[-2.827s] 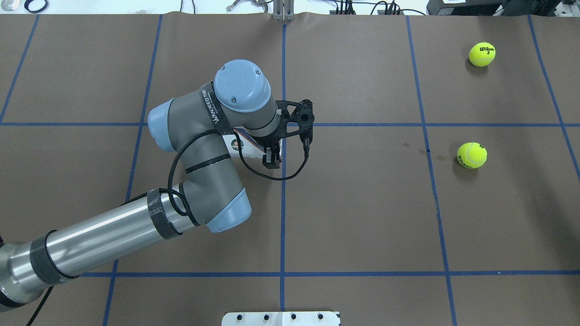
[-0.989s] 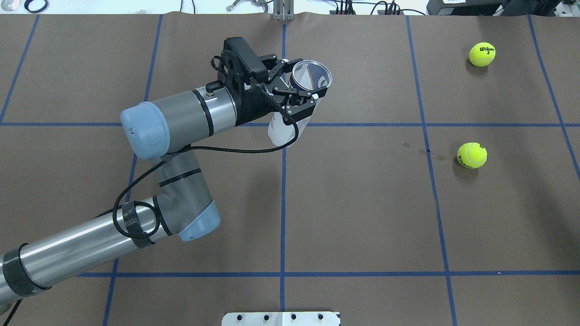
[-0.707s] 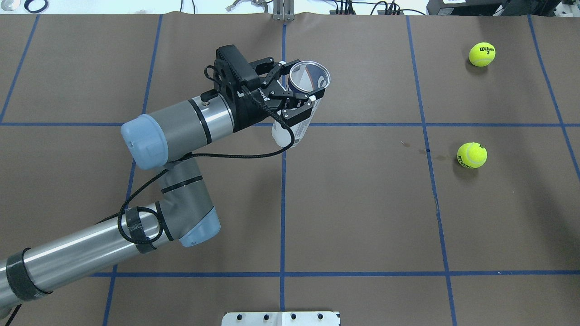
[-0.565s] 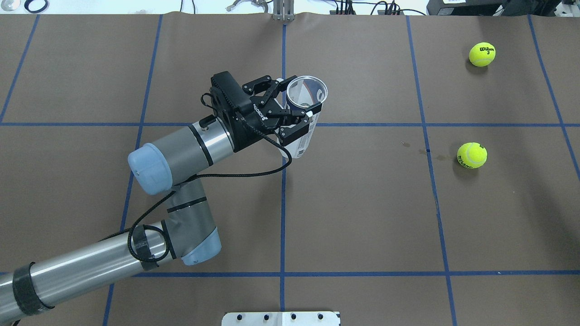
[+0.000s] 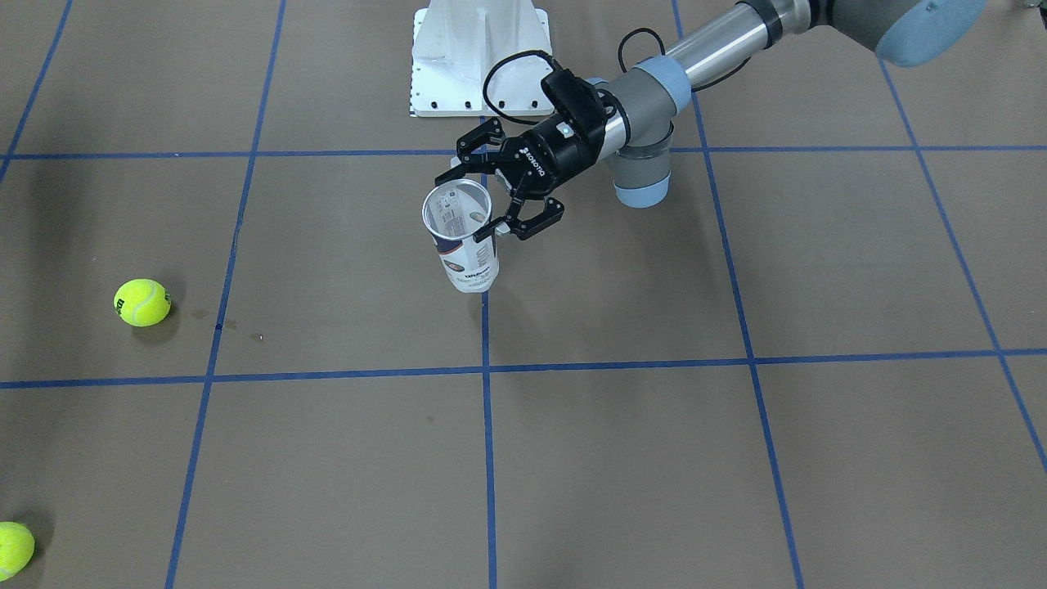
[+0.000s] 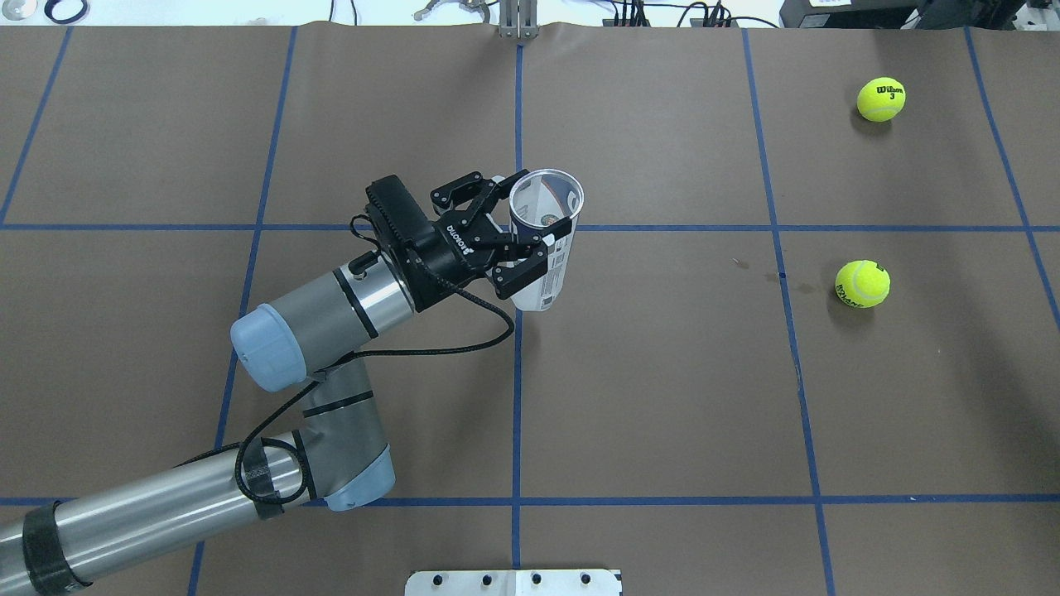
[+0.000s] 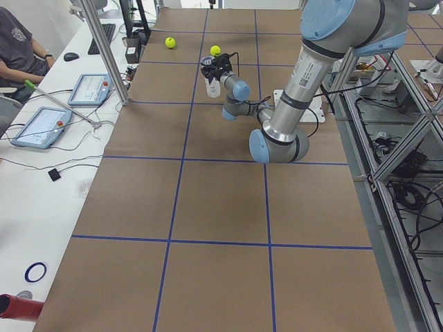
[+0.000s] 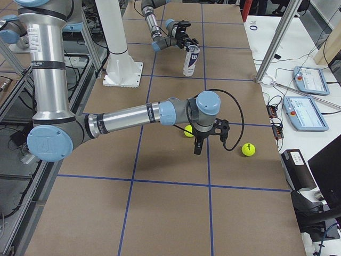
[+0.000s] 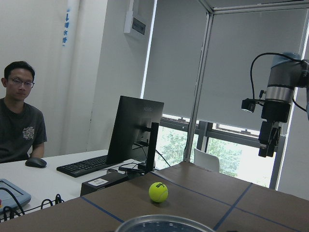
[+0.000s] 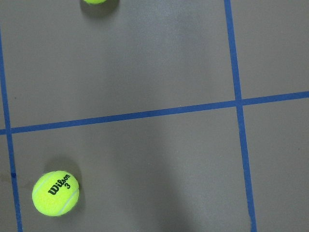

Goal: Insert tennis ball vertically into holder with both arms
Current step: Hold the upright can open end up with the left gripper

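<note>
The holder (image 6: 553, 269), a clear can with a white and navy label, stands nearly upright with its open mouth up, near the table's middle line. My left gripper (image 6: 515, 230) is shut on it just below the rim, also seen from the front as the left gripper (image 5: 476, 206) around the holder (image 5: 469, 266). Two yellow tennis balls lie on the table's right side: one marked "3" (image 6: 881, 99) far back, another tennis ball (image 6: 862, 283) nearer. My right gripper (image 8: 198, 145) hangs fingers-down above the table between the balls; it is open. The right wrist view shows the marked ball (image 10: 55, 193).
The white pedestal base (image 5: 478, 57) stands at the robot's side of the table. A person (image 9: 19, 121) sits at a desk with a monitor (image 9: 135, 128) and keyboard beyond the far edge. Metal posts (image 8: 279, 37) and tablets (image 8: 306, 112) line that side.
The left arm has raised the holder off the table, turned it upright, and carried it back toward the robot and slightly left. The balls have not moved.
</note>
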Motion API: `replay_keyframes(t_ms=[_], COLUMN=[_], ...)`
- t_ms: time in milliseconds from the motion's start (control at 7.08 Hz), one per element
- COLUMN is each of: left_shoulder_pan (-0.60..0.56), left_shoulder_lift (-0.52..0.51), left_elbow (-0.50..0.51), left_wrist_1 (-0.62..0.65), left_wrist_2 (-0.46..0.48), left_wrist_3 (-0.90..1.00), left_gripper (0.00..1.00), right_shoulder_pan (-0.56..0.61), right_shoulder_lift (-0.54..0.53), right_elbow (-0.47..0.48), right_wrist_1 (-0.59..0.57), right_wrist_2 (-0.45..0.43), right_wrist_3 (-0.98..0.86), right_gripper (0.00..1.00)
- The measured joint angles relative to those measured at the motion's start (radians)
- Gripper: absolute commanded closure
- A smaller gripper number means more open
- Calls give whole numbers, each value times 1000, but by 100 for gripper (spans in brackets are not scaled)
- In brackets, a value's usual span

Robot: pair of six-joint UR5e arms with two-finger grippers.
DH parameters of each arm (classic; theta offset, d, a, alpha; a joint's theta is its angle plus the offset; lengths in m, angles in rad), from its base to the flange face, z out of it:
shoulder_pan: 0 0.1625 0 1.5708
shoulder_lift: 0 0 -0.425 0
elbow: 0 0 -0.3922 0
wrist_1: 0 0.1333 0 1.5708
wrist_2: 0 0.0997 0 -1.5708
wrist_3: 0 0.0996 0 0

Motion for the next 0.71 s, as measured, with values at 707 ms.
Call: replay_keyframes(t_ms=[707], left_shoulder_pan=[17], left_shoulder_lift=[2], left_elbow=[99], left_wrist_1=[-154], left_wrist_2=[56], left_wrist_3=[10], left_gripper=[54], right_shoulder_pan=[-2], right_shoulder_lift=[7], right_elbow=[1], right_wrist_1=[0], right_wrist_2=[0], right_wrist_3=[0], right_gripper=[0])
